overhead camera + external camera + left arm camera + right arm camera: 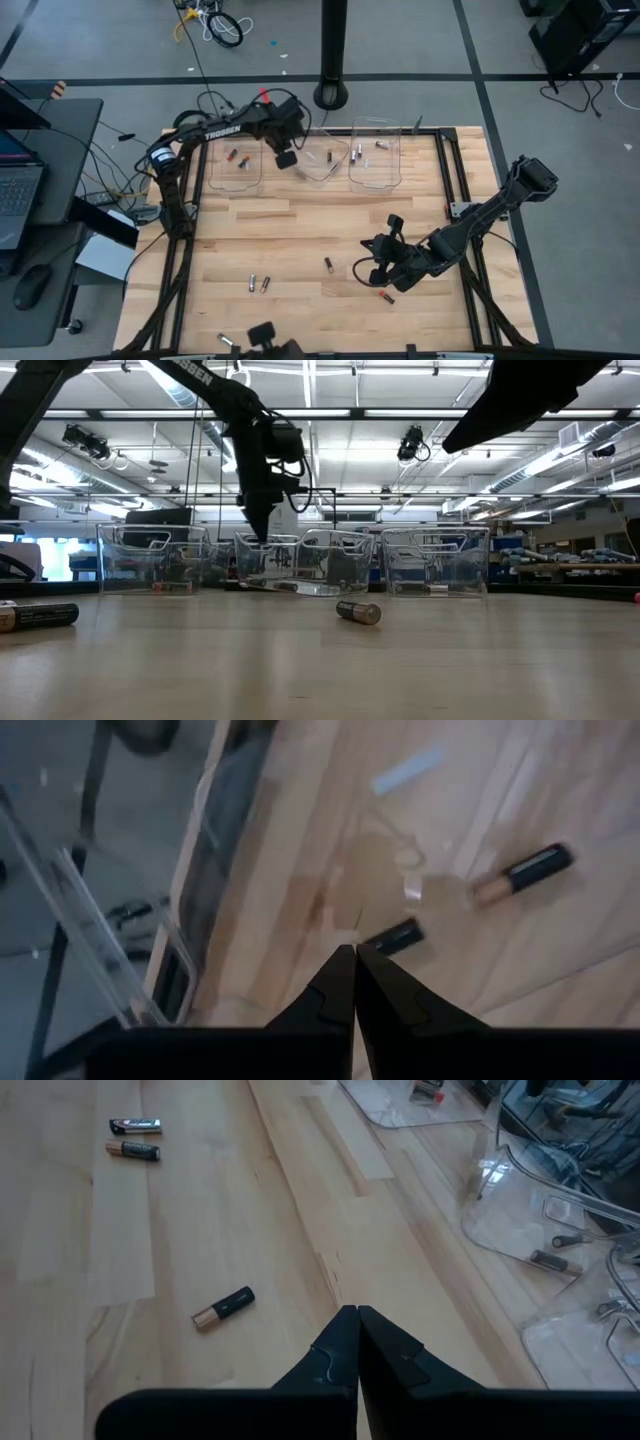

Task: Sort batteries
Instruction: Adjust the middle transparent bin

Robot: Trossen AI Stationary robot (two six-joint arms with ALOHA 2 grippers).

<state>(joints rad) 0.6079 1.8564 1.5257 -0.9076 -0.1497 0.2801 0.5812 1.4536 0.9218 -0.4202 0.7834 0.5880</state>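
Hovering over the middle bin (322, 160) at the far edge, the left pincer (286, 158) is seen pressed together, nothing pinched. The right pincer (372, 262), also closed and empty, is held low over the tabletop (300, 240). Batteries (328, 264) are scattered on the wood; others lie inside the bins.

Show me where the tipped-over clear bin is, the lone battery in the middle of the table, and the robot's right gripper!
Tipped clear bin (322, 157), high view: on its clear wall.
Lone battery (328, 264), high view: on the middle of its dark body.
Right gripper (372, 270), high view: midway between its shut fingertips.
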